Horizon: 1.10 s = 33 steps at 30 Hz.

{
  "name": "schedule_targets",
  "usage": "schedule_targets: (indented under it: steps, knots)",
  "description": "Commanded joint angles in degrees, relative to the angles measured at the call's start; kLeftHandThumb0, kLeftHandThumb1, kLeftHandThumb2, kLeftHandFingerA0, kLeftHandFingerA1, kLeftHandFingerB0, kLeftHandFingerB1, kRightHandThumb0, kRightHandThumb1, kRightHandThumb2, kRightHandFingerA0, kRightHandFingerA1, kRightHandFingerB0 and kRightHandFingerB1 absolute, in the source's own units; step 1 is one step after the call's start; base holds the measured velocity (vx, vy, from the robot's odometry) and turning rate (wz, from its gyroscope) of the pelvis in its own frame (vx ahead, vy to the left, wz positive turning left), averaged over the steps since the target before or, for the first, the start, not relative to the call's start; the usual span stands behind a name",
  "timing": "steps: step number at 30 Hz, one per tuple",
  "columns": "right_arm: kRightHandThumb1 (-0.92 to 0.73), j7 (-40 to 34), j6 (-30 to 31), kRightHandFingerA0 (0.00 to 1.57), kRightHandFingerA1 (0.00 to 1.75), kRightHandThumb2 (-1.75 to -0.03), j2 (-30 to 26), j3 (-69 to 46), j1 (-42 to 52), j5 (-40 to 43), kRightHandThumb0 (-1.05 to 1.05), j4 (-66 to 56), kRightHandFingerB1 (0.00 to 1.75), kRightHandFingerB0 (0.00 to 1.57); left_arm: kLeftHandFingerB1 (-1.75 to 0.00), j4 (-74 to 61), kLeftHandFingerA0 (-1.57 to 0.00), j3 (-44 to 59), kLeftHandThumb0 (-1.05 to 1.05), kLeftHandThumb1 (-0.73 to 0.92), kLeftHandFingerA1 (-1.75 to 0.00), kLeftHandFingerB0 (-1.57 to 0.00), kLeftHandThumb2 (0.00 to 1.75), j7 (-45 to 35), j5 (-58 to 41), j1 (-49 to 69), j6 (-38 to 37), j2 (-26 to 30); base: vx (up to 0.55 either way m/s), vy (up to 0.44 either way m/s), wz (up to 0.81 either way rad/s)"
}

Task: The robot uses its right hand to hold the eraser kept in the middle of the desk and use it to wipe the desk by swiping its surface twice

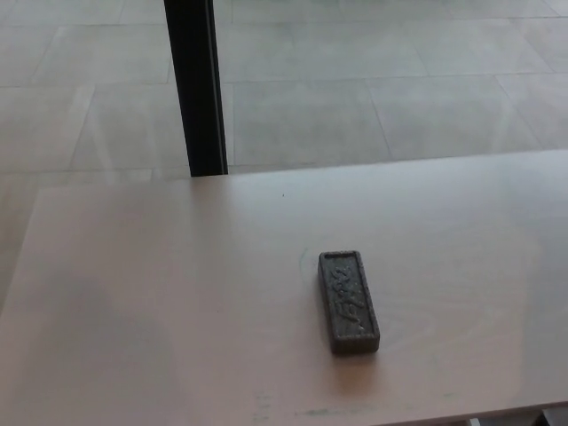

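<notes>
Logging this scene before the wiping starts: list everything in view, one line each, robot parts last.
eraser: one, dark grey with raised lettering on top, lying flat on the desk a little right of middle, long axis running roughly near to far.
desk: one, pale wood-tone, filling the lower half of the view.
post: one, black, upright behind the desk's far edge at left of centre.
floor: pale grey tiles, beyond the desk.
left robot hand: not in view.
right robot hand: not in view.
</notes>
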Motion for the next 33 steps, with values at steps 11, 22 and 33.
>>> schedule_targets:
  steps: [11, 22, 33]
  knots:
    - [-0.54, 1.9, 17.0, 0.99, 1.75, -1.05, 20.4, 29.4, 1.2, -4.6, -0.3, -14.2, 1.53, 0.76, -0.69, 0.3, -0.8, 0.9, -0.38, 0.44, -0.82, -0.64, 0.82, -0.9, -2.0, 0.9, -2.5, 1.2, 0.0, 0.0, 0.0]
    - [-0.63, -0.4, 15.9, 0.97, 1.75, -1.03, 28.1, 37.9, 4.6, -10.6, -0.28, -3.3, 1.51, 0.75, -0.69, 0.9, -0.8, 0.1, -0.4, 0.43, -0.82, -0.64, 0.82, -0.1, -1.8, 0.5, -2.1, 1.2, 0.0, 0.0, 0.0]
    - [-0.6, -0.7, 15.5, 1.01, 1.75, -1.09, 28.6, 38.8, 8.8, -14.9, -0.31, 0.7, 1.51, 0.78, -0.71, 0.4, -0.81, 0.0, -0.42, 0.43, -0.83, -0.68, 0.82, -0.5, -2.4, 0.5, -2.7, 1.5, 0.0, 0.0, 0.0]
